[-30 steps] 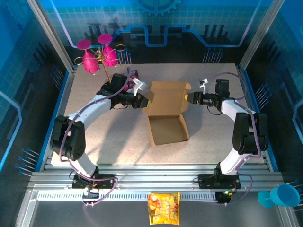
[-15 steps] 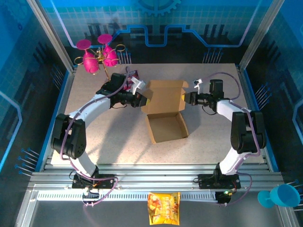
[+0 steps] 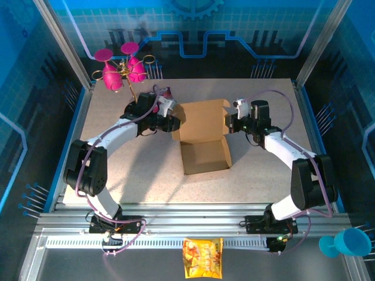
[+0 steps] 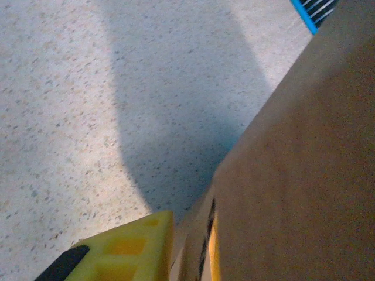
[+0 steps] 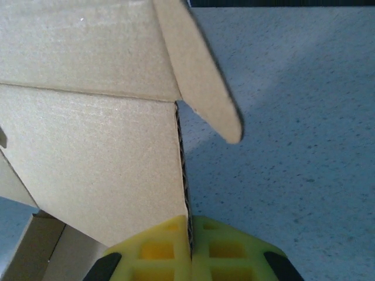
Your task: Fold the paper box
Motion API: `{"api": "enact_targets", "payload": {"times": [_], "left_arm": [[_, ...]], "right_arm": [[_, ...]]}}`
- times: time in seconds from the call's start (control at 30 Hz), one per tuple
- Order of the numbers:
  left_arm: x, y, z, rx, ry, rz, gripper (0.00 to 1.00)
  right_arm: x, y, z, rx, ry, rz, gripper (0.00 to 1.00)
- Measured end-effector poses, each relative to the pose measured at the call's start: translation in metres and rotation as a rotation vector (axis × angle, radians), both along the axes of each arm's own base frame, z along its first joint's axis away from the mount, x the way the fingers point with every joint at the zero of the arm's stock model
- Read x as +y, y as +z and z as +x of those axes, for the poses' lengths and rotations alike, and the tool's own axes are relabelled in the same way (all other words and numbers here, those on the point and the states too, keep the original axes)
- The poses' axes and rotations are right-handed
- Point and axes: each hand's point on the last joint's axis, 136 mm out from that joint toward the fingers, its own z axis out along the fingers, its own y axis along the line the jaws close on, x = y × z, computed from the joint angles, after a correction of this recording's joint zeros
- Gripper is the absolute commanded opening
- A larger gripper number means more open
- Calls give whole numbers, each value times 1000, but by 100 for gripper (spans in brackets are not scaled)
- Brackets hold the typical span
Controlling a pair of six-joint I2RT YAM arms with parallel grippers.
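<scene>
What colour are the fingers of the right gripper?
The fingers are bright yellow with black patches at the outer sides; the right wrist view shows them best.

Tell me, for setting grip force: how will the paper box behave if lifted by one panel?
Probably light: the paper box is thin corrugated board, its fluted edge visible where the right gripper pinches a panel. Likely floppy at creases: a side tab juts free. Its shallow tray lies flat, so pushing should slide, not tip, it.

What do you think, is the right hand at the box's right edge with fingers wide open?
No. The right hand is at the right edge of the box, but its fingers are shut on it; the right wrist view shows it.
</scene>
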Motion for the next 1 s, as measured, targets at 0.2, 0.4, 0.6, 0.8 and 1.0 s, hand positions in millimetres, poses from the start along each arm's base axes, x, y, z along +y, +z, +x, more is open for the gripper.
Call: {"api": "enact_targets", "payload": {"times": [0.2, 0.4, 0.6, 0.8, 1.0], "left_arm": [[3, -15, 1, 6, 79, 84, 37], [2, -18, 0, 25, 131, 96, 15], [-3, -20, 0, 33, 175, 122, 14], [-2, -27, 2, 48, 257, 163, 0], [-3, -26, 9, 15, 367, 211, 0]], "right_arm": [[-9, -2, 5, -22, -72, -80, 0], [-3, -3, 4, -38, -91, -126, 0], [-3, -4, 6, -50, -125, -160, 0], [-3, -12, 2, -85, -175, -177, 0], [-3, -24, -7, -143, -257, -141, 0]]}}
